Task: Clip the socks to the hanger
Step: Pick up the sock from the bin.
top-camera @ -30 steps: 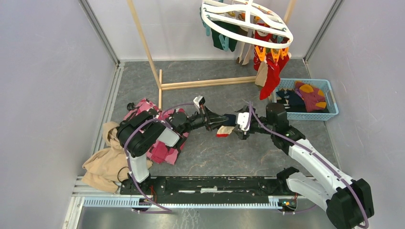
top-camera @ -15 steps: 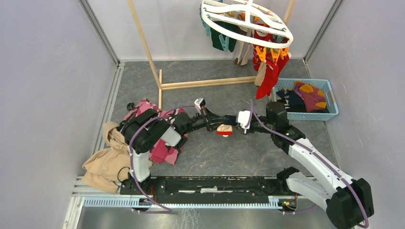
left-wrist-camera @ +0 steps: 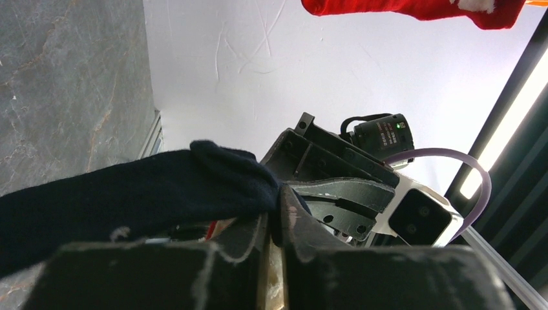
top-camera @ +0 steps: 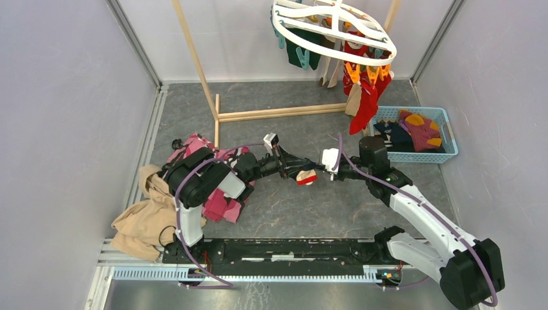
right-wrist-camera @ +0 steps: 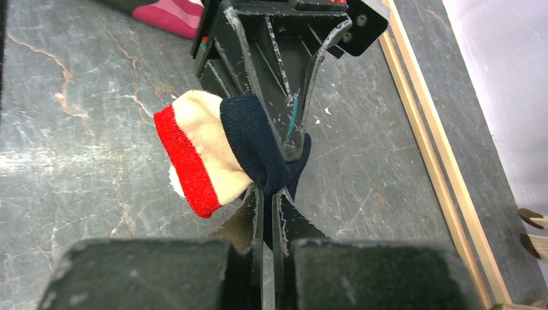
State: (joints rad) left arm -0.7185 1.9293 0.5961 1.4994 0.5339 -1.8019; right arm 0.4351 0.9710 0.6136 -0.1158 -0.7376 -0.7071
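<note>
Now that the right jaws have snapped fully shut on the navy sock (right-wrist-camera: 255,145), both arms pinch it. The left jaws are also closed on it, mid-air over the bench (top-camera: 310,213), well apart from the hanger (top-camera: 393,45). Looks like a handover to the right arm.

Left tool (top-camera: 296,172) and right tool (top-camera: 316,174) meet tip-to-tip, jaws clamped.
</note>
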